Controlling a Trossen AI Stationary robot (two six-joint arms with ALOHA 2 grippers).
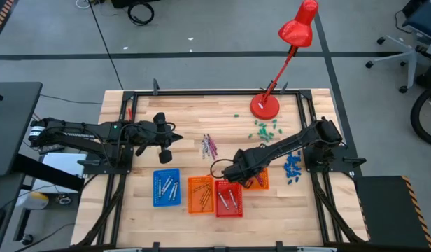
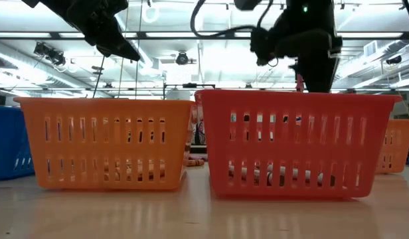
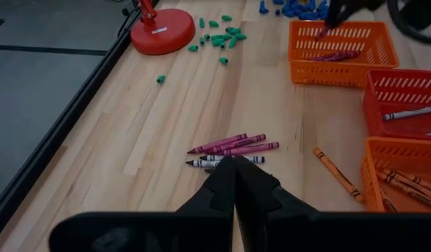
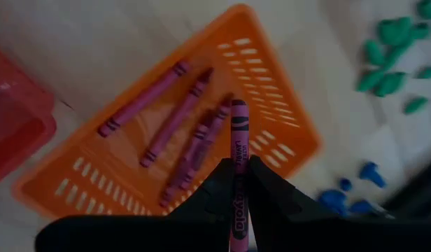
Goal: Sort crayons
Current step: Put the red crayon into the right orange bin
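My right gripper (image 4: 238, 175) is shut on a magenta crayon (image 4: 238, 140), above an orange basket (image 4: 271, 77) that has several magenta crayons lying in it. In the high view my right gripper (image 1: 245, 170) hangs over that basket (image 1: 261, 182). Loose magenta and grey-white crayons (image 1: 210, 145) lie flat on the table's middle, with one orange crayon (image 3: 336, 171) nearby. My left gripper (image 3: 234, 168) waits shut above the table's left part (image 1: 163, 136), pointing at the loose crayons (image 3: 233, 147). My right gripper pinches the magenta crayon's shaft (image 4: 238, 164) between its two fingers. The crayon lies along the fingers, and one end (image 4: 238, 108) sticks out past the fingertips. The fingers point steeply down. The crayon is lifted clear above the orange basket.
A blue basket (image 1: 166, 187), an orange one (image 1: 200, 194) and a red one (image 1: 228, 198) stand in a row near the front edge. Teal bits (image 1: 266, 129) and blue bits (image 1: 292, 166) lie at the right. A red lamp (image 1: 264, 105) stands at the back.
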